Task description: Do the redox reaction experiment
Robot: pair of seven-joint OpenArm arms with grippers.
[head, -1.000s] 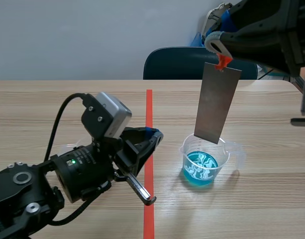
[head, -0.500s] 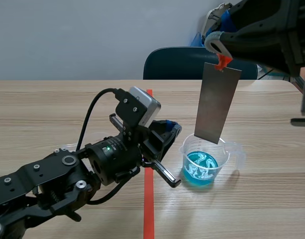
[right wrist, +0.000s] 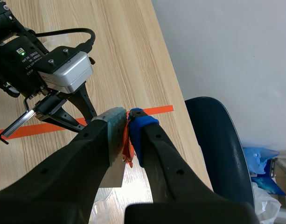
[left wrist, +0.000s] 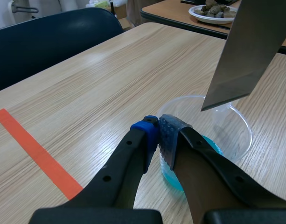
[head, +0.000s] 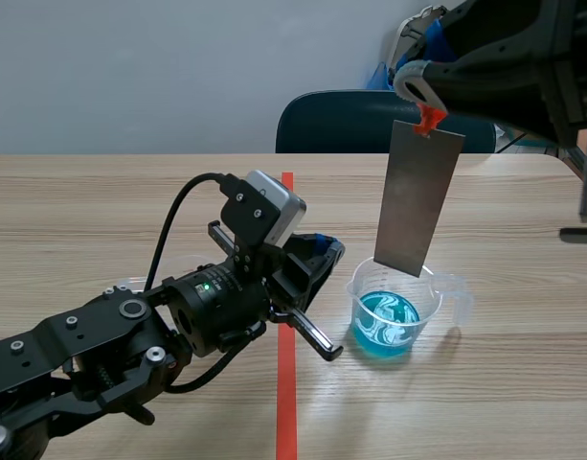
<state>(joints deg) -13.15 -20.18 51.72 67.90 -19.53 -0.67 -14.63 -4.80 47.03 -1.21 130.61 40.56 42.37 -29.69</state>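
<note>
Gripping a flat metal strip [head: 417, 199], right pincer [right wrist: 128, 122] hangs; left pincer [left wrist: 157, 135] clenched empty.

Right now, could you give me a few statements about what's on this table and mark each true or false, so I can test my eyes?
1. The metal plate hangs over the beaker, clear of the liquid. True.
2. The liquid is red. False: it is blue.
3. The right gripper holds the plate by an orange tab. True.
4. The beaker lies tipped over. False: it stands upright.
5. The left gripper is wide open. False: its fingers are together.
</note>
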